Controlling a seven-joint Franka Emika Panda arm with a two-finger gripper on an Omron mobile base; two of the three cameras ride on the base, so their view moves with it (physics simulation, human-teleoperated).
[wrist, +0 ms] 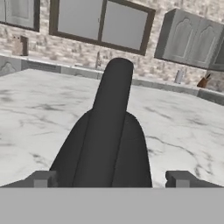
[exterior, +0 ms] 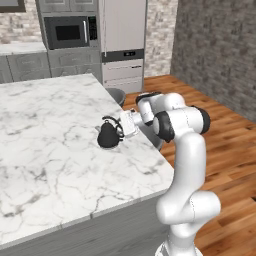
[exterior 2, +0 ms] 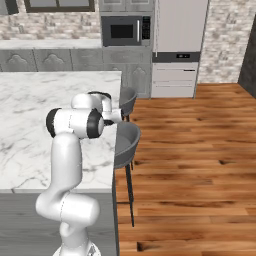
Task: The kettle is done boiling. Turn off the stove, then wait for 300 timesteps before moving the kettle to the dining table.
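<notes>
Standing upright on bench (exterior: 50, 150) near 3 o'clock edge: kettle (exterior: 109, 135). Jaws (wrist: 111, 180) spread, straddling handle (wrist: 114, 87). Retreat crookedly and you snag handle, tipping kettle.

The broad white marble-topped island (exterior: 50, 150) lies bare from nine to twelve o'clock of the squat dark kettle (exterior: 109, 136), the one obstacle on it. At three o'clock, past the slab edge, two grey stools (exterior 2: 126, 137) crowd the side.
</notes>
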